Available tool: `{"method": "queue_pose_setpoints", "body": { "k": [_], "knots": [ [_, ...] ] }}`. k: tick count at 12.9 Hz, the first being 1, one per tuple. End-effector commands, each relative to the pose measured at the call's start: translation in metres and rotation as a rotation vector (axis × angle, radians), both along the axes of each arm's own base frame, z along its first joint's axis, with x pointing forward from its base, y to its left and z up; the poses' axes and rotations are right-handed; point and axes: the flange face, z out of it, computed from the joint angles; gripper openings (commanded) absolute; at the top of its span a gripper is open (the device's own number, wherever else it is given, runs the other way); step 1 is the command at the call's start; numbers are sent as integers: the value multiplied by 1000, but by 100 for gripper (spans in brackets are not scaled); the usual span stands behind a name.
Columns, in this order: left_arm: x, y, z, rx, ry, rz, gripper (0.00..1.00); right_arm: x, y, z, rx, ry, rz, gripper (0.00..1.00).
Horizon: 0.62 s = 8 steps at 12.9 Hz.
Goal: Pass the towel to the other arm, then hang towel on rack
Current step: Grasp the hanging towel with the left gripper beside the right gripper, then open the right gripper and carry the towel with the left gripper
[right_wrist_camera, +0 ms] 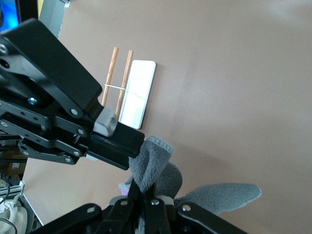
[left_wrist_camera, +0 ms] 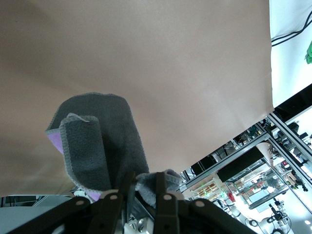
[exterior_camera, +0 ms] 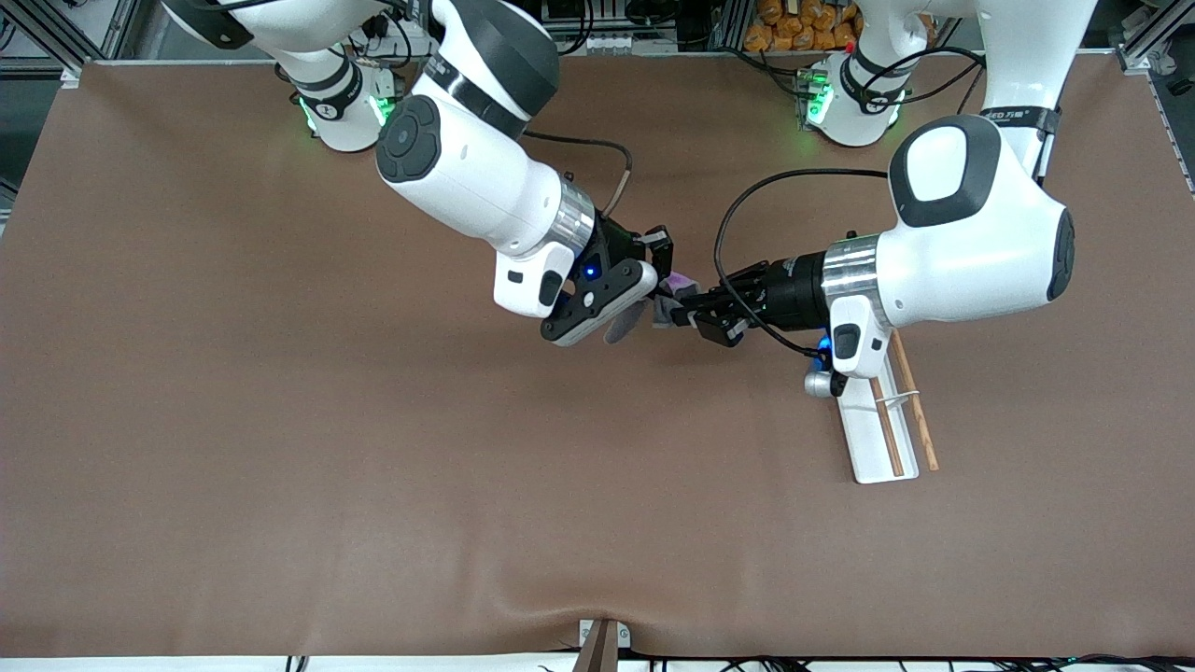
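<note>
The towel (exterior_camera: 625, 324), grey with a purple face, hangs in the air between my two grippers over the middle of the table. My right gripper (exterior_camera: 665, 271) is shut on a fold of it, as the right wrist view shows (right_wrist_camera: 145, 192), with grey cloth (right_wrist_camera: 219, 195) drooping beside the jaws. My left gripper (exterior_camera: 689, 313) meets it tip to tip. Its fingers (left_wrist_camera: 128, 187) stand a little apart on either side of a towel fold (left_wrist_camera: 102, 131). The rack (exterior_camera: 873, 429), a white base with two brown rods, lies on the table under the left arm's wrist.
The brown table cover (exterior_camera: 280, 420) is bare around the rack. In the right wrist view the rack (right_wrist_camera: 136, 92) lies on the table under the left gripper's black body (right_wrist_camera: 48, 87). The arm bases and cables stand along the table's edge farthest from the front camera.
</note>
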Motion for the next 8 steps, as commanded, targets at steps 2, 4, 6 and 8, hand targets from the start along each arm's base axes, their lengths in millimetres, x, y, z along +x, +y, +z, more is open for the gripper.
{"method": "queue_pose_setpoints", "body": {
  "k": [2, 4, 6, 8],
  "knots": [
    [-1, -3, 5, -16, 9, 18, 0, -5, -3, 12, 2, 1, -11, 0],
    [0, -1, 7, -12, 1, 17, 0, -6, -1, 12, 3, 1, -10, 0],
    [1, 8, 18, -10, -19, 19, 0, -6, -2, 13, 4, 0, -11, 0],
    [1, 25, 41, -11, -52, 40, 0, -7, -3, 20, 6, -10, -14, 0]
  ]
}}
